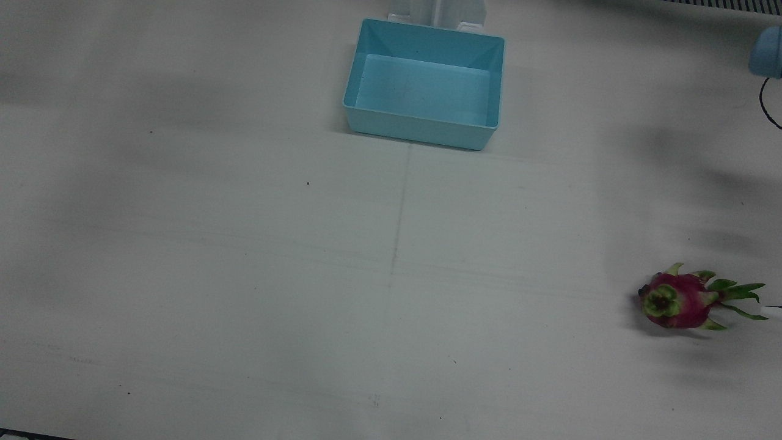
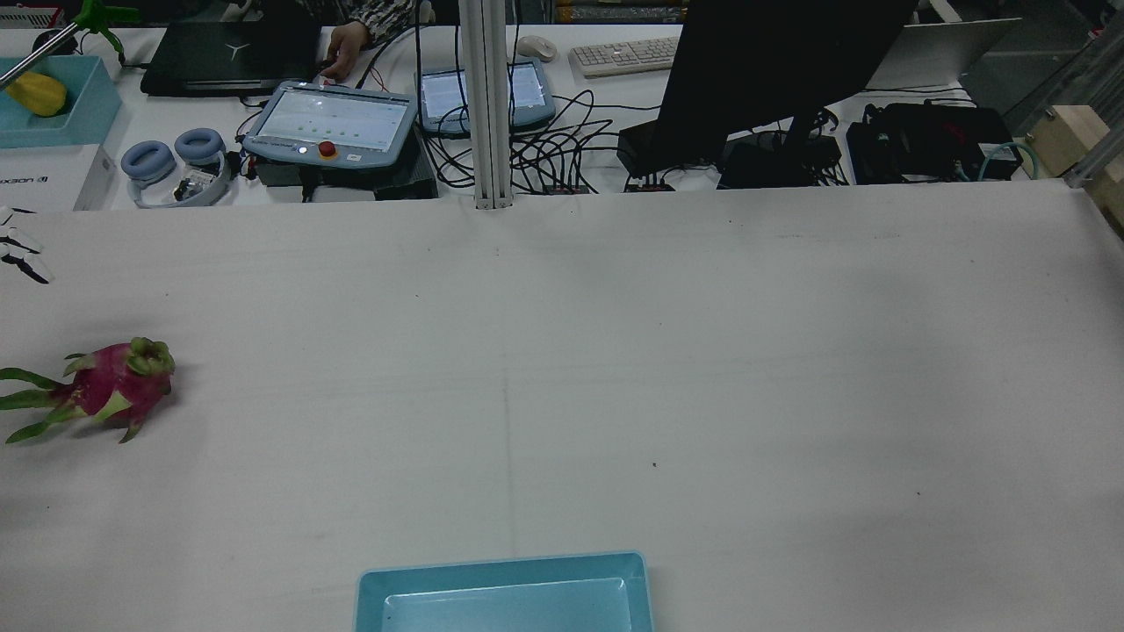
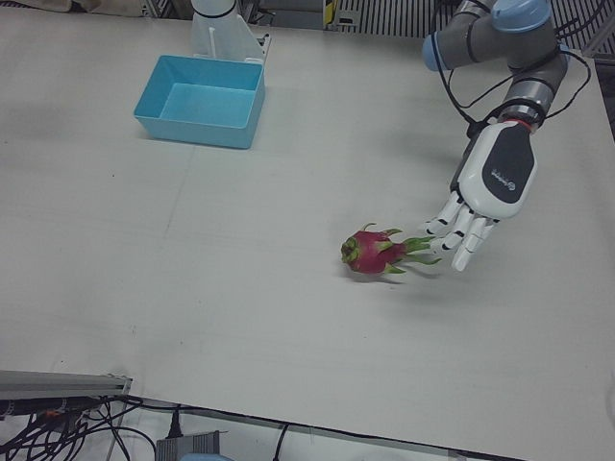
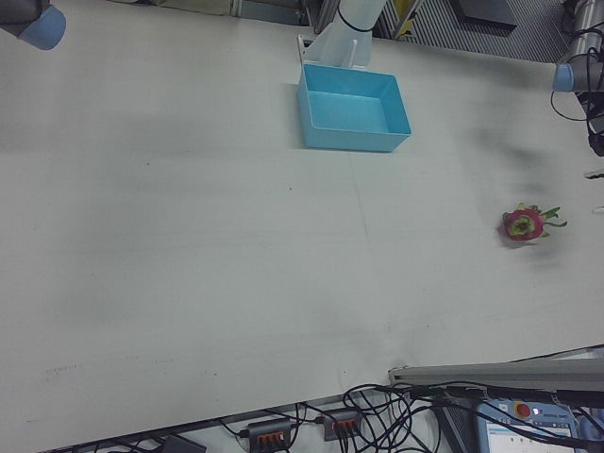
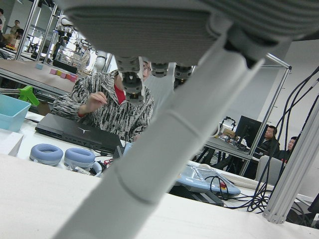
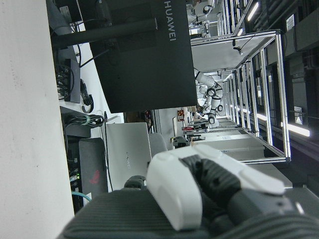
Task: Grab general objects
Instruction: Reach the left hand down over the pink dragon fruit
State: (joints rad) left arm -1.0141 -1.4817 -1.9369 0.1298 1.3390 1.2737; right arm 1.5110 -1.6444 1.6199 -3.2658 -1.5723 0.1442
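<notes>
Left-front view showed your left robot hand hanging palm-down with its fingers spread and holding nothing, their tips just beside the green leafy scales of the dragon fruit. Judged from that pose, you were at the approach step: the grasp had not yet closed, and no clear contact with the fruit body could be read. The fruit lay on its side on the white surface, well apart from the empty blue bin near the pedestal, with its scales pointing toward the robot hand and its stem end pointing away. The next move called for carrying the robot hand over the magenta body rather than the thin scales, then closing around the round middle. The fruit looked oval, magenta-skinned, with green-tipped scales, and probably liable to roll. Your right robot hand appeared only in its own camera, too close up to tell its state.
</notes>
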